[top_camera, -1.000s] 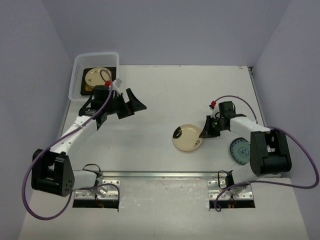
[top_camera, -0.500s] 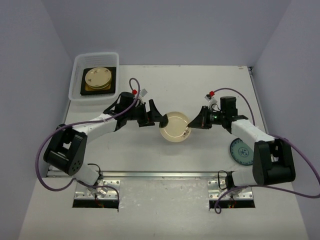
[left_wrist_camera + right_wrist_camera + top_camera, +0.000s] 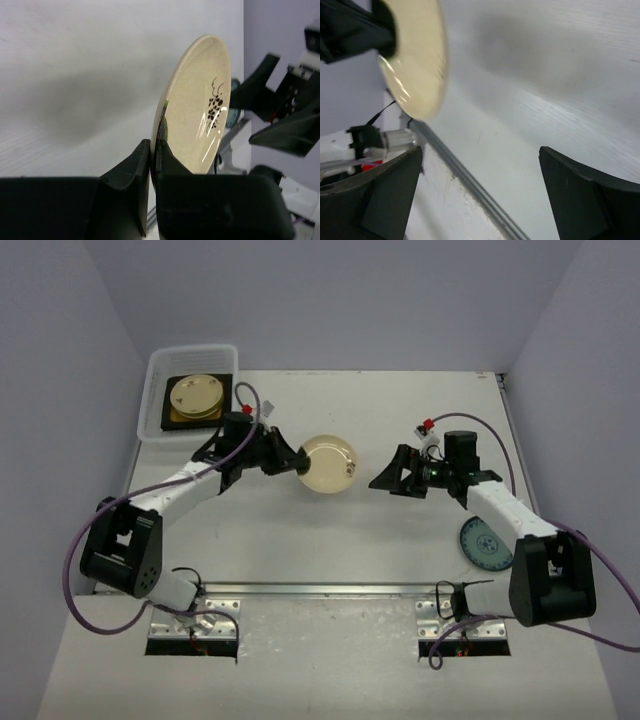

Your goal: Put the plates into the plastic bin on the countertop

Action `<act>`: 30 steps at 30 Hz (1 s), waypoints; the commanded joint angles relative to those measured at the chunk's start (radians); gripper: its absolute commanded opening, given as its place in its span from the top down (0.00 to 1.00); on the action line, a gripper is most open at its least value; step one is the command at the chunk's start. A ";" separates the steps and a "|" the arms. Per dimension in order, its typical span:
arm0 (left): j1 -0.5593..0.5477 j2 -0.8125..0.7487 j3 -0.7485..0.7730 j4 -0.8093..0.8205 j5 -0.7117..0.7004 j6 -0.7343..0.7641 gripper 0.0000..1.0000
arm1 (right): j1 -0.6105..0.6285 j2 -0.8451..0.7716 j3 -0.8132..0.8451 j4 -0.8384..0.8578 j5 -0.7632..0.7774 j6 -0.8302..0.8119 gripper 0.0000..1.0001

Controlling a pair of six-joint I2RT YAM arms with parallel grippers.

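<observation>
Off-white countertop (image 3: 330, 570), plastic bin (image 3: 152, 390) at its 10 o'clock corner; bin holds a dark square plate (image 3: 222, 390) under a round patterned plate (image 3: 195, 397); two plates judged outstanding. Left gripper (image 3: 298, 464): fingers (image 3: 131, 167) pinched narrow on the rim of the cream plate (image 3: 328, 462), near table centre, toward 12 o'clock. Right gripper (image 3: 383, 472): fingers (image 3: 385, 195) spread wide, empty, at 3 o'clock of that plate. Blue-patterned plate (image 3: 487, 543): flat at 4 o'clock, untouched.
</observation>
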 commanded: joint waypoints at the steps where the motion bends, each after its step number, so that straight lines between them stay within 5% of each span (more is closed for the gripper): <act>1: 0.307 -0.124 0.077 -0.040 -0.122 -0.077 1.00 | -0.001 -0.083 0.051 -0.129 0.244 -0.100 0.01; 6: 0.529 -0.142 0.110 -0.044 -0.345 -0.195 0.98 | -0.001 -0.096 0.034 -0.143 0.275 -0.107 0.01; 9: 0.649 -0.025 0.157 0.036 -0.293 -0.284 0.94 | -0.001 -0.081 0.029 -0.144 0.262 -0.096 0.01; 13: 0.687 0.281 0.485 -0.120 -0.338 -0.231 0.94 | -0.001 -0.076 -0.001 -0.114 0.175 -0.064 0.01; 19: 0.708 0.461 0.760 -0.222 -0.370 -0.184 0.90 | -0.001 -0.073 -0.039 -0.117 0.124 -0.088 0.01; 25: 0.698 0.529 0.868 -0.276 -0.374 -0.178 0.62 | 0.000 -0.056 -0.004 -0.135 0.095 -0.088 0.01; 28: 0.698 0.562 0.896 -0.300 -0.350 -0.181 0.34 | 0.000 -0.056 0.013 -0.145 0.089 -0.095 0.01; 29: 0.698 0.577 0.920 -0.309 -0.345 -0.179 0.08 | 0.000 -0.057 0.016 -0.148 0.088 -0.097 0.01; 30: 0.698 0.586 0.935 -0.317 -0.339 -0.176 0.01 | 0.000 -0.059 0.017 -0.149 0.089 -0.098 0.01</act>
